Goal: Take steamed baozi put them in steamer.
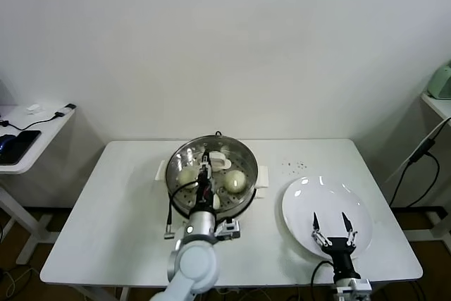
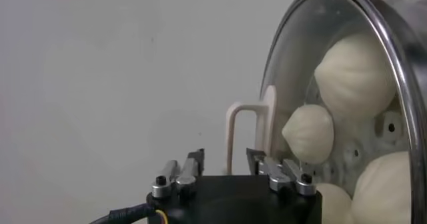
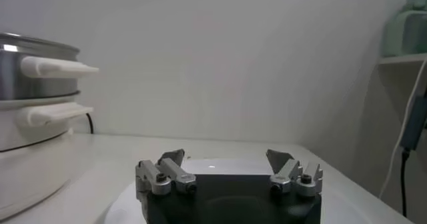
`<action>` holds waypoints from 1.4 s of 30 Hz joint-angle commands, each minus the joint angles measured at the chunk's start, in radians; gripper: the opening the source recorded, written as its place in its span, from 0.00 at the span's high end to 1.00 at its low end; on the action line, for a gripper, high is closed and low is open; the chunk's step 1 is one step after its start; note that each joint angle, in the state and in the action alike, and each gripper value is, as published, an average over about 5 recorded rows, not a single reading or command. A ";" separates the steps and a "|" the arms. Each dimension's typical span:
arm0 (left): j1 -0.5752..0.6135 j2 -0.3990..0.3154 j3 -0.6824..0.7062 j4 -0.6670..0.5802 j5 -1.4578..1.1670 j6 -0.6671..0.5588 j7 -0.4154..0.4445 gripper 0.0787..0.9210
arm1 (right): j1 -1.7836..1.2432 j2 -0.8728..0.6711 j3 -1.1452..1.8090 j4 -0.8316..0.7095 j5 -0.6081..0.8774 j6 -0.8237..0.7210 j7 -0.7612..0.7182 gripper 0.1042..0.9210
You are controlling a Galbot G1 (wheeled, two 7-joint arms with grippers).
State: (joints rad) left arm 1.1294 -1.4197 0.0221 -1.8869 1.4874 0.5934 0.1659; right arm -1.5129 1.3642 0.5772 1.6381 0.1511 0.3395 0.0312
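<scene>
Cream-white, smooth dough forms each steamed baozi (image 2: pixel 355 74): a small domed bun with faint pleats running toward a pointed top. The left wrist view shows four of them lying inside the steamer (image 1: pixel 184 157), a round shiny steel pot with a perforated tray on a cream-white electric base with side handles. In the head view only two buns are plain, one on either side of the arm.

Handling judgement: the buns look light, soft and easily dented, with a skin that may stick or tear. Grip across the widest part of the dome, low on the flanks, with light pressure; avoid the pleated tip.

The left gripper (image 2: pixel 224 164) is positioned over the steamer's middle, its fingers partly apart and holding nothing; the buns lie below the fingers, under the glass lid. A white looped handle of the glass lid (image 2: pixel 248 133) stands just beyond the fingers.

The flat round white plate (image 1: pixel 303 199) sits well to the right of the steamer on the white table (image 1: pixel 113 216) and carries no buns. The right gripper (image 1: pixel 332 228) hovers over the plate's near edge, spread wide and empty.
</scene>
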 commanded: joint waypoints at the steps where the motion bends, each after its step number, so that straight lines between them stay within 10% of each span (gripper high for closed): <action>1: 0.041 0.049 -0.004 -0.190 -0.191 -0.021 0.024 0.47 | 0.002 -0.003 -0.004 0.003 -0.001 -0.009 -0.004 0.12; 10: 0.148 0.093 -0.186 -0.326 -0.907 -0.158 -0.205 0.17 | -0.006 -0.009 -0.025 0.018 0.050 -0.029 0.017 0.12; 19: 0.237 0.097 -0.673 -0.284 -1.747 -0.304 -0.287 0.12 | -0.037 -0.048 -0.034 0.046 0.062 0.006 0.024 0.12; 42: 0.435 0.184 -0.645 0.148 -1.791 -0.755 -0.241 0.12 | -0.046 -0.060 -0.022 0.035 0.129 0.021 0.013 0.12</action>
State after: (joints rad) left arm 1.5039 -1.2525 -0.6179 -1.9103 -0.2047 0.0312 -0.0704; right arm -1.5596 1.3095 0.5557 1.6757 0.2630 0.3541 0.0441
